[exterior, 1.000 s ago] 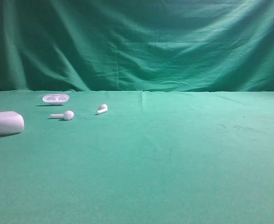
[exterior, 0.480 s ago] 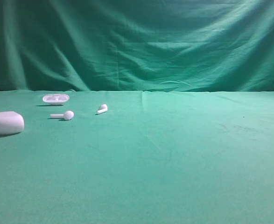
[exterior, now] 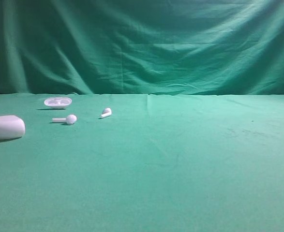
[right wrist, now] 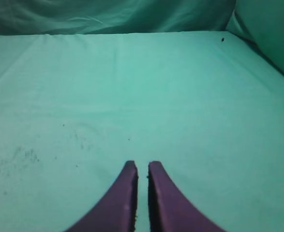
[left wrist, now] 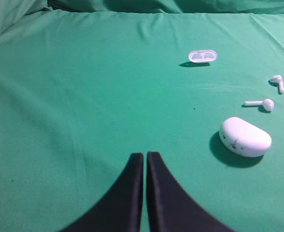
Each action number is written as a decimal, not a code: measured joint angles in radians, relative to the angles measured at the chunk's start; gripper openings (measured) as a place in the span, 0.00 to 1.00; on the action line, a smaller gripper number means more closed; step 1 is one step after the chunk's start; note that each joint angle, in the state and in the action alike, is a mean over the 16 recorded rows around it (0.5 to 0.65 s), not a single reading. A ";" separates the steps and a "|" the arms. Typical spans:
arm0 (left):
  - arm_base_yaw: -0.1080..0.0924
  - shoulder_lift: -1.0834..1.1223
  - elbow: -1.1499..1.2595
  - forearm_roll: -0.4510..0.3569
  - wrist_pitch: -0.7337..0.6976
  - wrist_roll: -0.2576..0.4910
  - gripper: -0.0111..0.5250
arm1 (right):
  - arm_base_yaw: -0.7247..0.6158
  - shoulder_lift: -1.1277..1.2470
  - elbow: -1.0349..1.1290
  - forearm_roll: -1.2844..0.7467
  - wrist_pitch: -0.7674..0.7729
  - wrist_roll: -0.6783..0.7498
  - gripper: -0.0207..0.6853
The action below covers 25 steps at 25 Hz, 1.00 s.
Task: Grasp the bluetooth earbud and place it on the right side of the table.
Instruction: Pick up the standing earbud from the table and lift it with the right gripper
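Nothing has moved since the earlier frames. The bluetooth earbud lies on the far left of the table, right of the long-stemmed earbud, the oval tray and the case. Neither arm shows in the high view. Only the wrist views show the left gripper and right gripper, both clenched and empty.

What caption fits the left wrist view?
Shut left gripper over green table; ahead lie tray, two earbuds and case.
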 joint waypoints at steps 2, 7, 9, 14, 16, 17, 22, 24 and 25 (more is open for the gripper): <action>0.000 0.000 0.000 0.000 0.000 0.000 0.02 | 0.000 0.005 -0.009 0.025 -0.043 0.012 0.10; 0.000 0.000 0.000 0.000 0.000 0.000 0.02 | 0.000 0.056 -0.082 0.101 -0.055 0.042 0.10; 0.000 0.000 0.000 0.000 0.000 0.000 0.02 | 0.000 0.094 -0.129 0.132 -0.016 0.049 0.10; 0.000 0.000 0.000 0.000 0.000 0.000 0.02 | 0.000 0.213 -0.262 0.184 0.159 0.051 0.10; 0.000 0.000 0.000 0.000 0.000 0.000 0.02 | 0.000 0.266 -0.315 0.201 0.236 0.040 0.10; 0.000 0.000 0.000 0.000 0.000 0.000 0.02 | 0.000 0.293 -0.341 0.209 0.271 0.029 0.10; 0.000 0.000 0.000 0.000 0.000 0.000 0.02 | 0.001 0.439 -0.455 0.247 0.402 -0.068 0.08; 0.000 0.000 0.000 0.000 0.000 0.000 0.02 | 0.005 0.500 -0.495 0.254 0.441 -0.115 0.07; 0.000 0.000 0.000 0.000 0.000 0.000 0.02 | 0.010 0.531 -0.515 0.255 0.460 -0.139 0.07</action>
